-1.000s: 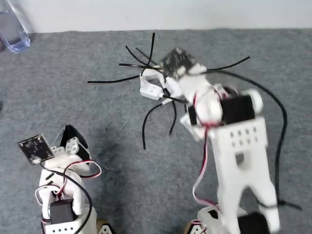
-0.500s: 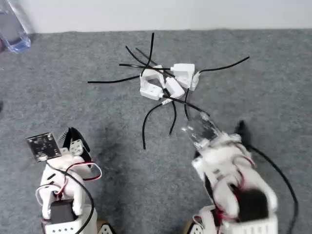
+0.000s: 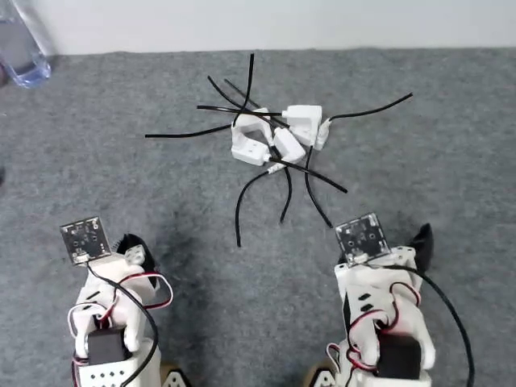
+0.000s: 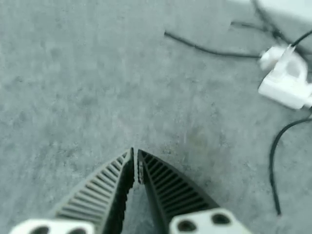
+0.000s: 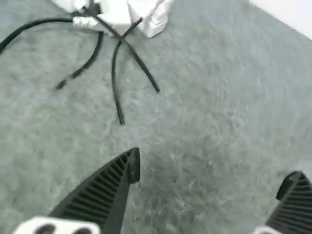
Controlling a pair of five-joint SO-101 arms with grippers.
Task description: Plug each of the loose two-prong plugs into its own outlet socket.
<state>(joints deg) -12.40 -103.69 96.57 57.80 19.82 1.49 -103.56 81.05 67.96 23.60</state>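
Left gripper [image 4: 135, 155]: pincer tips pressed together with nothing between them, low at the near edge of the grey mat [image 3: 201, 306], well apart from the work.
Right gripper [image 5: 213, 173]: pincer spread wide and empty, also at the near edge, its wrist view looking up the mat at the white pile.
Task's things: the white plugs and sockets [image 3: 274, 133] sit in one tight heap towards the far middle of the mat, the pieces touching each other.
Cords [image 5: 115, 92]: black leads fan out from the heap on all sides, and several cross over one another on the near side.
What's mated: I cannot tell from here which plugs are seated and which only lie against a socket.
Step in hand: both arms are drawing back to the near edge, the spread right pincer having just come away from the heap.
Doing it well: pick a piece at the rim of the heap and take it by the white body, never by the lead. Come in between the crossing cords so nothing drags. Let the other arm pin the socket, square the prongs to the slots, then push straight.
Risk: one snagged lead would likely shift the whole heap.
Also there: a clear bottle [image 3: 20, 48] at the far corner, well away.
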